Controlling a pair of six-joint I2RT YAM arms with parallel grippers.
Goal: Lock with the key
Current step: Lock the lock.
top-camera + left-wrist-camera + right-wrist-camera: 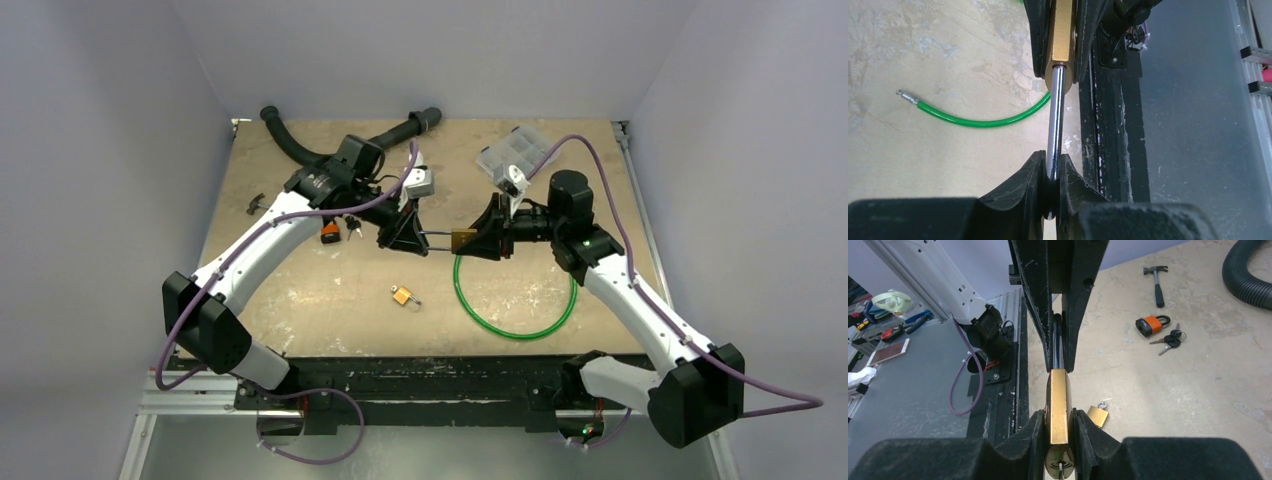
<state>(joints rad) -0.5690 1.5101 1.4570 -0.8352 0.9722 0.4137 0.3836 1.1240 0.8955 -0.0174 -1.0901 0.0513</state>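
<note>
A brass padlock with a long chrome shackle hangs in the air over the middle of the table, level, between my two grippers. Its body (463, 240) is clamped in my right gripper (485, 238), which is shut on it; the right wrist view shows the body (1058, 405) between the jaws of that gripper (1058, 427). A key (1060, 469) sits in the keyhole at the body's near end. My left gripper (410, 232) is shut on the shackle (1055, 125), pinched at the fingertips (1052, 170). The shackle's leg enters the body (1063, 35).
A small brass padlock (403, 296) lies on the table below the grippers. An orange padlock (330, 232) and a bunch of keys (353, 228) lie to the left. A green cable loop (515, 310), a hammer (256, 203), a black hose (330, 150) and a clear box (515, 152) are around.
</note>
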